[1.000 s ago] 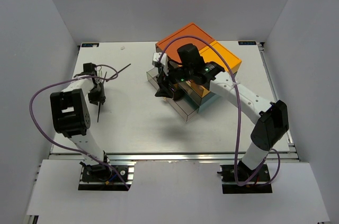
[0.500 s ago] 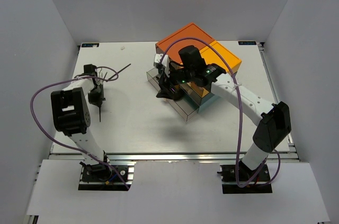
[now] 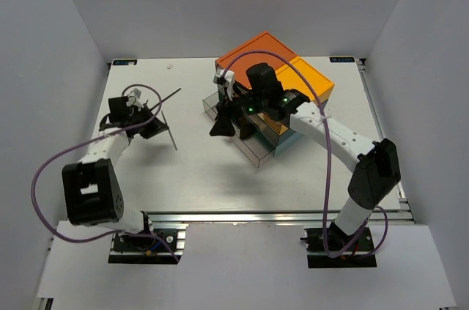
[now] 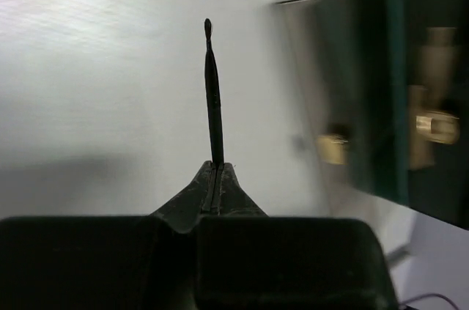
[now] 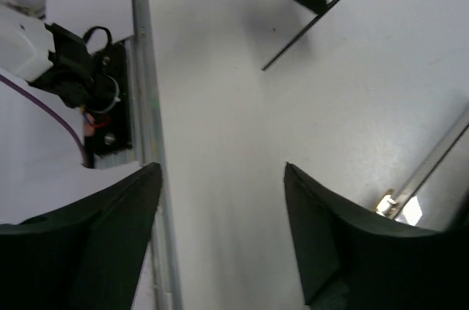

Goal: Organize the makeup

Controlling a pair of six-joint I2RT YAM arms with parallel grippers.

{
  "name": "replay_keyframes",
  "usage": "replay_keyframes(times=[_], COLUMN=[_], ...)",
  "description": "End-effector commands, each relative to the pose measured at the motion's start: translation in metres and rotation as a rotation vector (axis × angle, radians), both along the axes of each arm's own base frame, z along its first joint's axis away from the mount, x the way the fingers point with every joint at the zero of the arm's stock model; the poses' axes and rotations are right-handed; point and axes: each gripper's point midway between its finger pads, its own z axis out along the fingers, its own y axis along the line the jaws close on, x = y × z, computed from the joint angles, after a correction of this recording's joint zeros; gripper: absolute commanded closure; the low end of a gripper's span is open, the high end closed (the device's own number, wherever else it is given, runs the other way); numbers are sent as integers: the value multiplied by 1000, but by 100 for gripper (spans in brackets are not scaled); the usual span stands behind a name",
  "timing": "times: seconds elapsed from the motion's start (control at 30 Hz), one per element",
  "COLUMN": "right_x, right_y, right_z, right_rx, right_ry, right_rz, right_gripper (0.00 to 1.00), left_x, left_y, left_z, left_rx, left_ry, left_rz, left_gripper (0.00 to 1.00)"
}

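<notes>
The left gripper (image 4: 213, 167) pinches the thin black brush (image 4: 212, 97) by its middle. Carry it level toward the drawer box (image 3: 308, 79), avoiding the wide-open right gripper (image 5: 220, 178) hovering there.

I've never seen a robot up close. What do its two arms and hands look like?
Both the left arm and right arm are slim white tubes joined by chunky black blocks, each trailing a purple cable. The left hand and right hand are black, with two pointed wedge fingers. Small green lights glow near the right wrist.
</notes>
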Motion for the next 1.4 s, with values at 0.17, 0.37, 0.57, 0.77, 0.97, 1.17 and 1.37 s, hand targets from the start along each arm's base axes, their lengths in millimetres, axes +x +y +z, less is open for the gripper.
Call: replay_keyframes(times=[0.17, 0.37, 0.57, 0.77, 0.97, 1.17, 1.37], right_x=[12, 33, 38, -6, -68, -95, -95], right_y=[28, 29, 19, 3, -26, -23, -21], right_z=[-24, -34, -19, 13, -39, -76, -86], right_rx=[-8, -38, -16, 105, -36, -122, -170], right_ry=[255, 195, 123, 37, -258, -367, -304], right_rz=[-141, -243, -245, 137, 547, 530, 491], right_gripper=[36, 35, 34, 22, 11, 11, 15], left_x=[8, 6, 14, 9, -14, -7, -8], left_y=[-129, -160, -157, -136, -93, -49, -27], left_z=[142, 164, 143, 70, 43, 59, 52], left_rx=[-557, -649, -570, -296, -44, 83, 52], left_ry=[-420, -472, -416, -161, -39, -39, -6], left_rz=[-154, -179, -162, -115, -6, 150, 238], left_gripper=[100, 100, 100, 97, 38, 39, 100])
